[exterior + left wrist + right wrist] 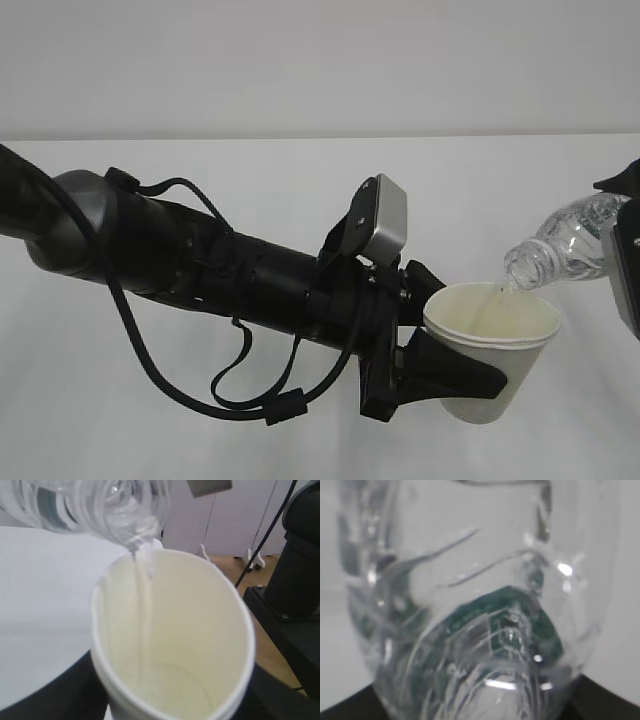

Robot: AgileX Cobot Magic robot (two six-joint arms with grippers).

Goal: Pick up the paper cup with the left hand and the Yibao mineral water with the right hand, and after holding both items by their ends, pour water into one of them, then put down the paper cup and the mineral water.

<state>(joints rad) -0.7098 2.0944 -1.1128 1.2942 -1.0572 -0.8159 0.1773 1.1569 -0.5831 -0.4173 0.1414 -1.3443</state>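
Two arms working above white table [120, 440] | left black gripper [440, 365] jaws pinching small white tapered paper cup [495, 350], holding it aloft | right black gripper [630, 260] jaws clasping clear ribbed plastic bottle [570, 240], tilting neck-down over cup rim | thin water stream [142, 605] running into cup.

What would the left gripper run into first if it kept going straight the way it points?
Likely the tilted water bottle held at the right: the left gripper, holding the paper cup, points rightward toward it. Depth is unclear, so it might pass beneath.
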